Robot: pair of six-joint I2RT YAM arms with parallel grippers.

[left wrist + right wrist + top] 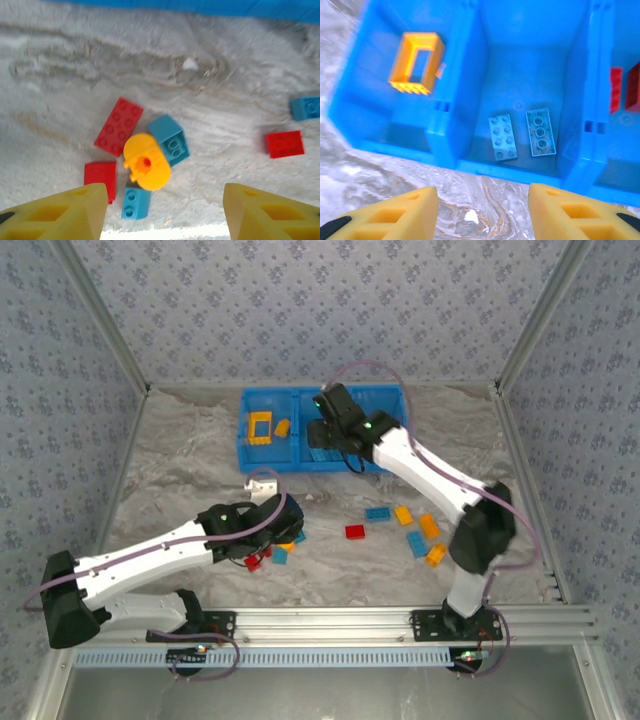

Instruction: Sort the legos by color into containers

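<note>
Just beyond left end effector (162, 200), legos (146, 162) clustered.

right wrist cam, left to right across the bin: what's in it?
orange open frame → pale blue brick, studs up → second blue brick → red bricks at the right edge

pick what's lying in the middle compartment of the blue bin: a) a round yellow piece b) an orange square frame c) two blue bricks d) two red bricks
c: the right wrist view shows two light blue bricks lying side by side on the floor of the middle compartment of the bin, while the orange frame sits in the compartment beside it.
</note>
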